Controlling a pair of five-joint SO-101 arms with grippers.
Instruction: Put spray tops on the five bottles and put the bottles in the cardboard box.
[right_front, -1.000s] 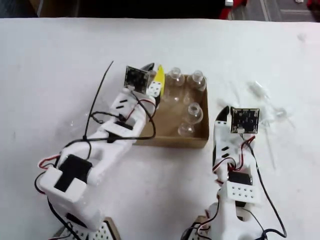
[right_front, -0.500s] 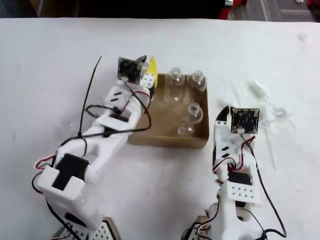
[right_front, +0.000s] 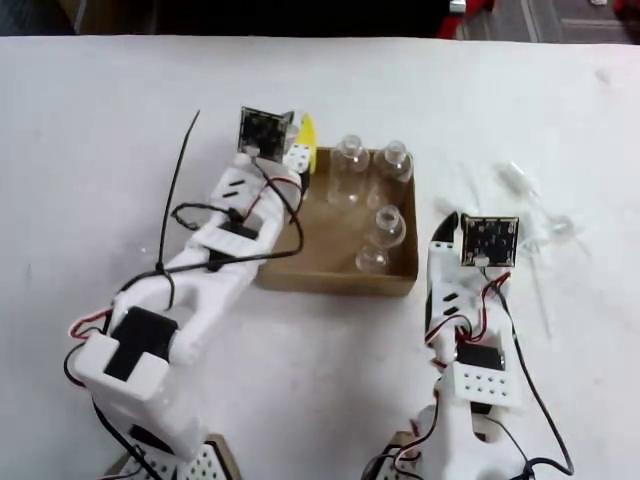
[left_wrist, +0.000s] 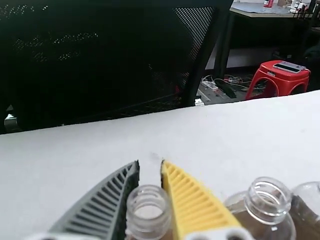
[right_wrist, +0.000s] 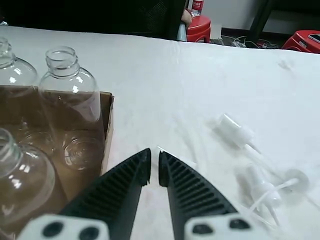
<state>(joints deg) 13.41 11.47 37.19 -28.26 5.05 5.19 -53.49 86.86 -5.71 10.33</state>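
Left wrist view: left gripper (left_wrist: 150, 167) clamps capless bottle (left_wrist: 148, 212) by neck, seemingly for boxing.
Right gripper (right_wrist: 154, 157): closed, empty, parked.

The high camera looked down over the table (right_front: 100, 100); both wrist cameras sat low, close — all shared the bottles (right_front: 347, 170).

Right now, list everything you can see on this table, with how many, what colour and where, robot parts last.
Cardboard box: one, brown, mid-table between the arms.
Bottles in box: three, clear, uncapped, upright.
Held bottle: one, clear, uncapped, gripped at the neck, by the box's far left corner.
Spray tops: several, clear-white, loose on the table right of the box.
Table: one, white.
Left claw: grey and yellow, shut on held bottle.
Right claw: black, shut, empty, right of the box.
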